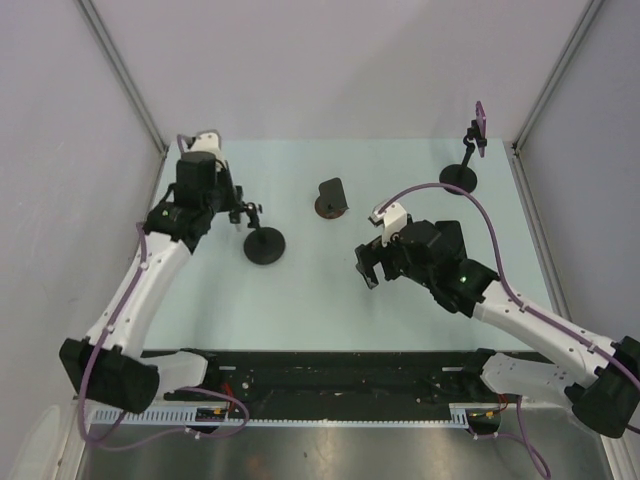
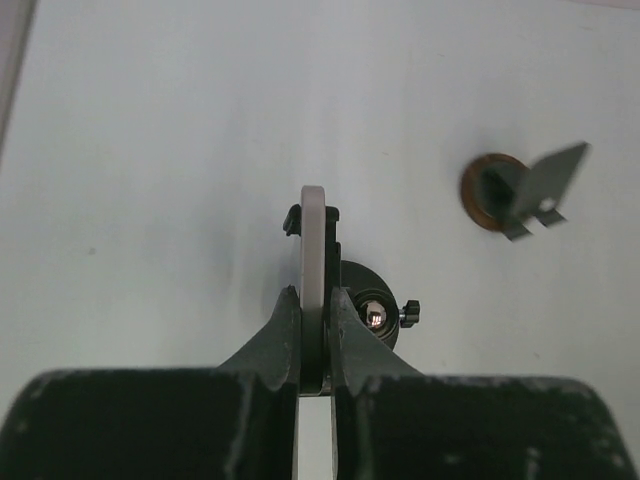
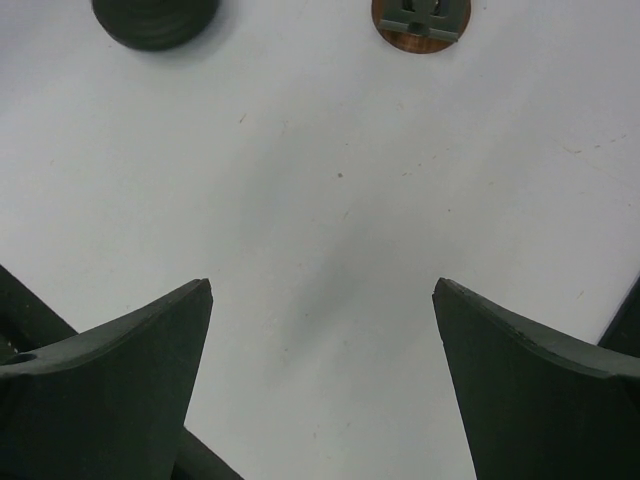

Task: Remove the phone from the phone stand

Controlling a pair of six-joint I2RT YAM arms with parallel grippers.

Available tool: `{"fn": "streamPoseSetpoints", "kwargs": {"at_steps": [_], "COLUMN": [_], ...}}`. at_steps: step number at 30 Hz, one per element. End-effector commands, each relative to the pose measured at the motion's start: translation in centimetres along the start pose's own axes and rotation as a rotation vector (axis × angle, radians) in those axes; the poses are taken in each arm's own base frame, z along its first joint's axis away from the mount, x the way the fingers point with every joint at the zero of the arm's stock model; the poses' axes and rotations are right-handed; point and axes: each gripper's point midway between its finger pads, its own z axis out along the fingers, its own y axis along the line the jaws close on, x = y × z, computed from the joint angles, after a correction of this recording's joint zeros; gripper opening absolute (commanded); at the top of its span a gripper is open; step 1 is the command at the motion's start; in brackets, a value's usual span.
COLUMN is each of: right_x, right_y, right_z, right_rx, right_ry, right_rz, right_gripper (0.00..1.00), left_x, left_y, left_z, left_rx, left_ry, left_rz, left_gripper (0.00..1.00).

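The phone (image 2: 314,250) shows edge-on in the left wrist view as a thin pale slab. A black clamp (image 2: 292,218) of the phone stand grips its far end. The stand's round black base (image 1: 265,245) hangs above the table left of centre and also shows in the left wrist view (image 2: 352,280), with a shiny ball joint and a knob. My left gripper (image 1: 233,207) (image 2: 314,300) is shut on the phone's near part, one finger on each face. My right gripper (image 1: 370,265) (image 3: 322,290) is open and empty above bare table, to the right of the stand.
A small grey holder on a brown disc (image 1: 331,198) (image 2: 520,190) (image 3: 421,20) stands at the middle back. A second stand (image 1: 459,180) with a purple phone (image 1: 480,118) is at the back right. Walls close in on both sides.
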Motion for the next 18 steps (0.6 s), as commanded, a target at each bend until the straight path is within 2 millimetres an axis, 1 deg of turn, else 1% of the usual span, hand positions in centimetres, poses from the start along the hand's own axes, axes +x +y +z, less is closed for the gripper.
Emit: {"fn": "streamPoseSetpoints", "kwargs": {"at_steps": [1,2,3,4,5,6,7,8,10,11,12,13,14,16,17,18], "right_x": [-0.4,-0.4,-0.5,-0.4,-0.4,-0.3,-0.3,-0.3,-0.2,-0.2,-0.3,-0.3,-0.3,-0.2,-0.4,-0.3], "right_y": [1.1,1.2,1.3,1.5,1.6,1.7,1.7,1.7,1.6,1.6,1.7,1.8,1.9,2.4,2.5,2.7], "right_z": [-1.3,-1.5,-2.0,-2.2,-2.4,-2.8,-2.9,-3.1,-3.4,-3.4,-3.4,-3.3,-3.2,-3.1,-3.1,-3.0], "right_rx": [-0.058,-0.063,-0.072,-0.081,-0.085,-0.089,-0.092,-0.092,-0.093,-0.095,-0.098,-0.102,-0.108,-0.123,-0.127,-0.133], "right_ry": [-0.039,-0.041,-0.05,-0.051,-0.052,-0.058,-0.062,-0.068,-0.077,-0.081,-0.086,-0.088,-0.089,-0.091,-0.098,-0.097], "right_rz": [-0.033,-0.032,-0.033,-0.035,-0.038,-0.039,-0.043,-0.043,-0.044,-0.043,-0.041,-0.04,-0.037,-0.028,-0.025,-0.022], "right_gripper": [0.98,0.98,0.98,0.98,0.98,0.98,0.98,0.98,0.98,0.98,0.98,0.98,0.98,0.97,0.97,0.97], "left_x": [-1.3,-0.6,0.1,1.0,1.8,2.5,3.0,3.7,4.2,4.8,4.7,5.2,5.5,6.0,6.5,6.9], "left_y": [-4.3,-5.9,-6.5,-7.3,-8.8,-9.4,-10.1,-11.3,-12.6,-13.7,-14.1,-14.6,-15.2,-15.8,-16.3,-16.6], "left_z": [-5.0,-5.8,-6.6,-7.0,-7.8,-8.2,-8.6,-9.3,-9.7,-10.2,-10.4,-10.2,-10.5,-10.5,-10.5,-10.5], "left_rx": [0.107,0.141,0.16,0.174,0.195,0.199,0.205,0.218,0.231,0.256,0.256,0.257,0.273,0.281,0.29,0.295], "left_ry": [-0.15,-0.144,-0.136,-0.119,-0.114,-0.104,-0.099,-0.099,-0.092,-0.083,-0.088,-0.074,-0.067,-0.054,-0.042,-0.032], "left_rz": [-0.141,-0.139,-0.146,-0.173,-0.164,-0.163,-0.185,-0.173,-0.176,-0.155,-0.152,-0.14,-0.138,-0.136,-0.125,-0.121], "left_gripper": [0.0,0.0,0.0,0.0,0.0,0.0,0.0,0.0,0.0,0.0,0.0,0.0,0.0,0.0,0.01,0.02]}}
